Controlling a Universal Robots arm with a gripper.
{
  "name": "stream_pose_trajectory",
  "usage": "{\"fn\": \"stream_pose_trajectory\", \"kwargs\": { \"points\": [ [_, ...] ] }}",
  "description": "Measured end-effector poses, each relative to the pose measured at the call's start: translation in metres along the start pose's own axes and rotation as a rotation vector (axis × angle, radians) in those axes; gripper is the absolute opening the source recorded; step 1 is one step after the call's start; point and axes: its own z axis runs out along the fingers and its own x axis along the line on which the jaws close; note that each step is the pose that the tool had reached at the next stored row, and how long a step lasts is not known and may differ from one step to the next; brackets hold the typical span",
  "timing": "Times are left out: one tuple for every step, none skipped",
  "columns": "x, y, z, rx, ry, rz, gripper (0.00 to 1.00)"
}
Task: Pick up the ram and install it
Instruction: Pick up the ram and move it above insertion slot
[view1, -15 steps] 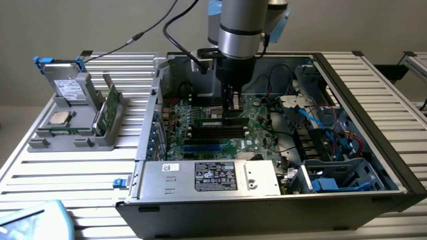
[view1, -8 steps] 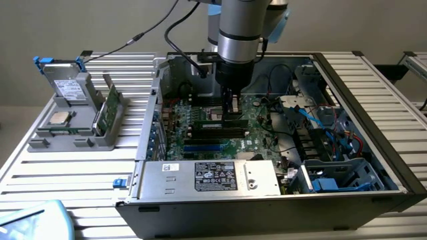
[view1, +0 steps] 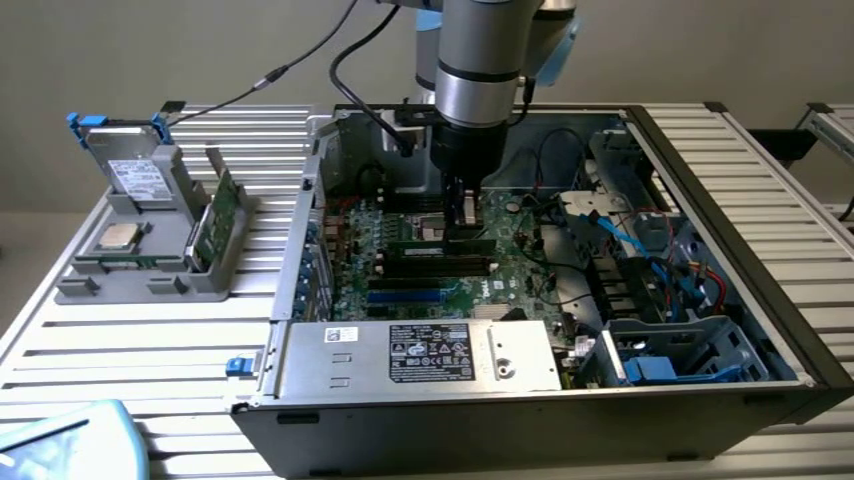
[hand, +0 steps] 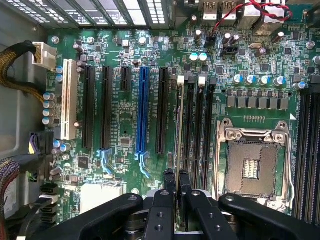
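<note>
My gripper reaches down into the open computer case, over the black memory slots of the motherboard. Its fingers are shut on the ram. In the wrist view the ram shows edge-on as a thin green strip. It runs along the outermost slot of the bank beside the processor socket. Whether the ram is seated in that slot or hangs just above it I cannot tell. In the exterior view a bit of the ram shows beside the gripper.
A grey tray at the exterior view's left holds a hard drive, a silver processor and another green stick standing upright. A silver power supply lies along the case front. Cables crowd the case's right side.
</note>
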Motion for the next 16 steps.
{"fn": "stream_pose_trajectory", "kwargs": {
  "points": [
    [-0.0001, 0.0000, 0.0001, 0.0000, -0.0001, 0.000, 0.14],
    [-0.0001, 0.0000, 0.0000, 0.0000, 0.0000, 0.000, 0.14],
    [-0.0001, 0.0000, 0.0000, 0.0000, 0.0000, 0.000, 0.14],
    [0.0000, 0.0000, 0.0000, -0.0001, 0.0001, 0.000, 0.14],
    [-0.0005, 0.0001, 0.0000, -0.0001, 0.0000, 0.000, 0.14],
    [-0.0010, 0.0003, 0.0001, -0.0001, -0.0001, 0.000, 0.14],
    [-0.0009, 0.0005, 0.0002, -0.0001, 0.0000, 0.000, 0.14],
    [-0.0010, 0.0005, 0.0002, -0.0006, 0.0001, 0.000, 0.14],
    [-0.0011, 0.0007, 0.0002, -0.0011, 0.0002, 0.000, 0.14],
    [-0.0013, 0.0010, 0.0006, -0.0017, -0.0001, 0.000, 0.14],
    [-0.0014, 0.0016, 0.0010, -0.0041, -0.0006, 0.000, 0.14],
    [-0.0014, 0.0021, 0.0011, -0.0107, -0.0021, -0.001, 0.14],
    [-0.0015, 0.0027, 0.0014, -0.0176, -0.0040, -0.002, 0.14],
    [-0.0016, 0.0028, 0.0020, -0.0217, -0.0051, -0.003, 0.14],
    [-0.0016, 0.0028, 0.0020, -0.0237, -0.0052, -0.003, 0.14],
    [-0.0015, 0.0028, 0.0020, -0.0241, -0.0052, -0.003, 0.14]
  ]
}}
